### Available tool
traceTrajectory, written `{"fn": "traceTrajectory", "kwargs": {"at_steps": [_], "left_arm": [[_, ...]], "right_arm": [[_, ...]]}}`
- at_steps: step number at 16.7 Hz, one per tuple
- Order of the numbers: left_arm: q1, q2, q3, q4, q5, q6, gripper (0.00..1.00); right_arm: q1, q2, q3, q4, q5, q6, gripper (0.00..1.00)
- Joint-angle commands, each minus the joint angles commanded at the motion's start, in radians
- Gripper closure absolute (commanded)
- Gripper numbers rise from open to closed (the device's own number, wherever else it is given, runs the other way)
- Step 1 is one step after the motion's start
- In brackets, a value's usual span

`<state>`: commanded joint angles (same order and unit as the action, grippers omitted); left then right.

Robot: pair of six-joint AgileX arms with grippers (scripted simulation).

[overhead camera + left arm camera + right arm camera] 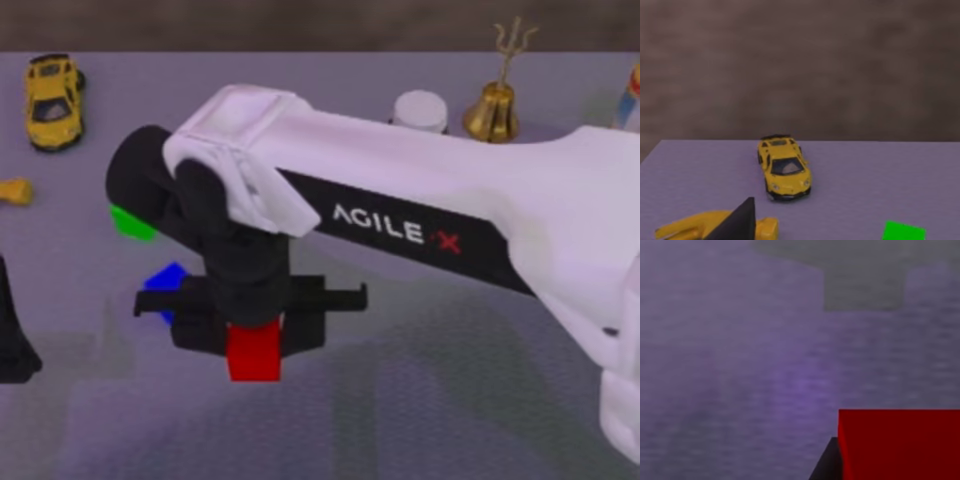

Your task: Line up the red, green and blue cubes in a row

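Observation:
My right arm reaches across the table from the right, and its gripper is shut on the red cube, left of centre. In the right wrist view the red cube fills the corner, with one dark finger against its side. The blue cube peeks out just left of the gripper, mostly hidden by it. The green cube lies farther back and left, partly under the arm; it also shows in the left wrist view. My left arm is parked at the table's left edge.
A yellow toy car stands at the back left, also in the left wrist view. A small yellow object lies at the left edge. A white cylinder and a gold bell stand at the back right.

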<state>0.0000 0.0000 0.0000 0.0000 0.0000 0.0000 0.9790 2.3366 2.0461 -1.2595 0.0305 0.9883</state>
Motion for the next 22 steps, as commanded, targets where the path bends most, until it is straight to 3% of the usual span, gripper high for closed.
{"fn": "traceTrajectory", "kwargs": {"at_steps": [5,12,16,22], "left_arm": [[0.000,0.000,0.000,0.000,0.000,0.000,0.00],[0.000,0.000,0.000,0.000,0.000,0.000,0.00],[0.000,0.000,0.000,0.000,0.000,0.000,0.00],[0.000,0.000,0.000,0.000,0.000,0.000,0.00]], "right_arm": [[-0.003,-0.001,-0.018,0.020,-0.002,0.000,1.00],[0.002,0.054,-0.178,0.233,0.000,0.003,1.00],[0.003,0.056,-0.182,0.239,0.001,0.003,1.00],[0.003,0.056,-0.182,0.239,0.001,0.003,0.55]]}}
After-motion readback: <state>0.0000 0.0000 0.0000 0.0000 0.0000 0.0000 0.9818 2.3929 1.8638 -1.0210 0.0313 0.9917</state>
